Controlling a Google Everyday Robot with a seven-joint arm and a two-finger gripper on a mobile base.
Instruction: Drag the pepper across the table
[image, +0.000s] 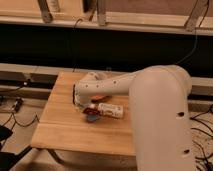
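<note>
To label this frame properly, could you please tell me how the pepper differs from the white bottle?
The pepper is dark red and small; the white bottle is pale and clearly longer. The pepper sits right under the tool; the bottle lies on its side further along. Both rest on the table.

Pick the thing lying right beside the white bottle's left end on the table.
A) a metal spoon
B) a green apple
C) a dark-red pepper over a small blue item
C: the pepper lies over the blue item at the white bottle's left end, the hand right over the pepper.
</note>
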